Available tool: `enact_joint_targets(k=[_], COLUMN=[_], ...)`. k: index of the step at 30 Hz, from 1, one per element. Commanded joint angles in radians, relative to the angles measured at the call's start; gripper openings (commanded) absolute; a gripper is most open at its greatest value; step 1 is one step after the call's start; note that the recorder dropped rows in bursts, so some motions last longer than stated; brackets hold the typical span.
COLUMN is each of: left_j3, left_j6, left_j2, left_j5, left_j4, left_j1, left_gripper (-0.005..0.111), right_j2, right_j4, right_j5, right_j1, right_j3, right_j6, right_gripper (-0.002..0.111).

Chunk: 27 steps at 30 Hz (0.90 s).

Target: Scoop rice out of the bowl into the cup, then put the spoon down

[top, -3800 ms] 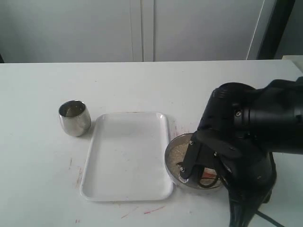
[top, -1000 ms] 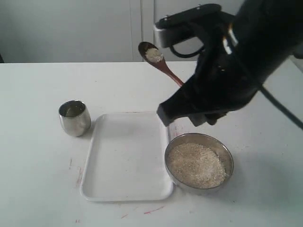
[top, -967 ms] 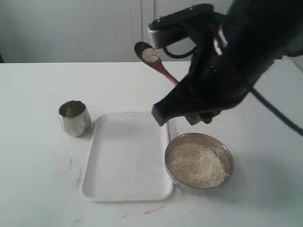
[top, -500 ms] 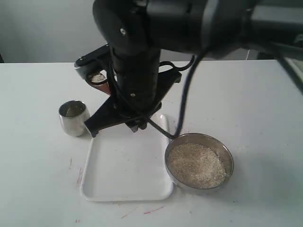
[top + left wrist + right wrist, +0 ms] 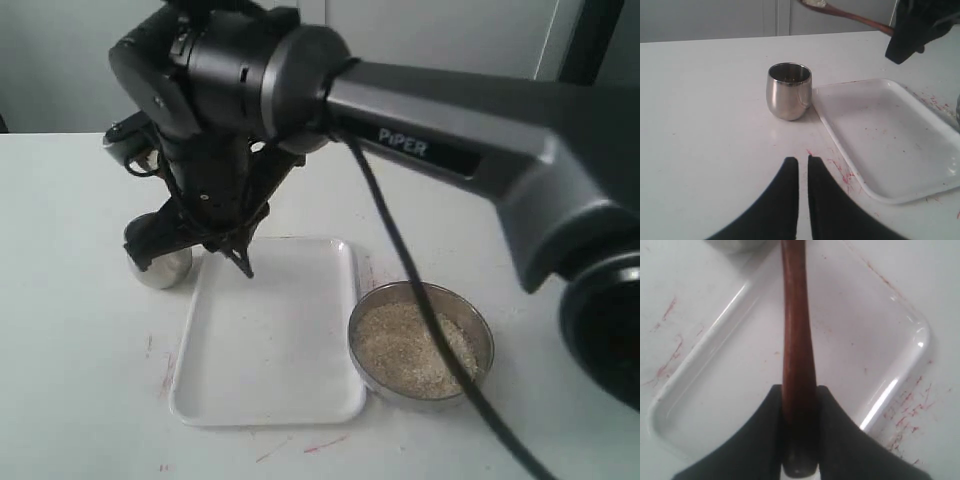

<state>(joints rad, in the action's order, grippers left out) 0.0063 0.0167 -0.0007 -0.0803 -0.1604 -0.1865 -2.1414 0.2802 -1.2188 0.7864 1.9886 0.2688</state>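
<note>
The steel cup [image 5: 788,92] stands upright on the table, left of the white tray; the right arm hides most of the cup [image 5: 160,270] in the exterior view. My right gripper [image 5: 799,390] is shut on the handle of the wooden spoon [image 5: 795,315]. The spoon [image 5: 855,17] is held high near the cup, with rice [image 5: 815,2] in its oval bowl. The steel bowl [image 5: 482,330] sits right of the tray, holding rice [image 5: 415,350]. My left gripper [image 5: 803,161] is part open and empty, low over the table some way from the cup.
The white rectangular tray [image 5: 270,340] lies between cup and bowl with nothing on it. The large black right arm [image 5: 230,90] reaches across the table's left half, above the cup. Red marks stain the tabletop [image 5: 842,172] around the tray.
The right arm lifted the spoon with rice out of the bowl and carried it leftward over the tray to the cup. The left gripper shows no earlier view.
</note>
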Motion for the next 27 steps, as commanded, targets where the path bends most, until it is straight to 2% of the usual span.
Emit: enact_joint_targets(k=[1, 15, 27], left_j3=[-0.006, -0.006, -0.006], left_j6=[0.002, 0.002, 0.002], left_j2=[0.001, 0.001, 0.001], left_j5=[0.004, 0.004, 0.004], left_j4=[-0.01, -0.01, -0.01], left_j1=[-0.001, -0.001, -0.001], left_gripper=[0.014, 0.014, 0.014], right_j2=[-0.066, -0.131, -0.131], right_j4=[0.102, 0.346, 0.455], right_j5=[-0.002, -0.002, -0.002], right_j1=[0.031, 0.093, 0.111], right_j3=[0.039, 0.038, 0.035], right_j6=[-0.014, -0.036, -0.088], right_gripper=[0.0, 0.0, 0.0])
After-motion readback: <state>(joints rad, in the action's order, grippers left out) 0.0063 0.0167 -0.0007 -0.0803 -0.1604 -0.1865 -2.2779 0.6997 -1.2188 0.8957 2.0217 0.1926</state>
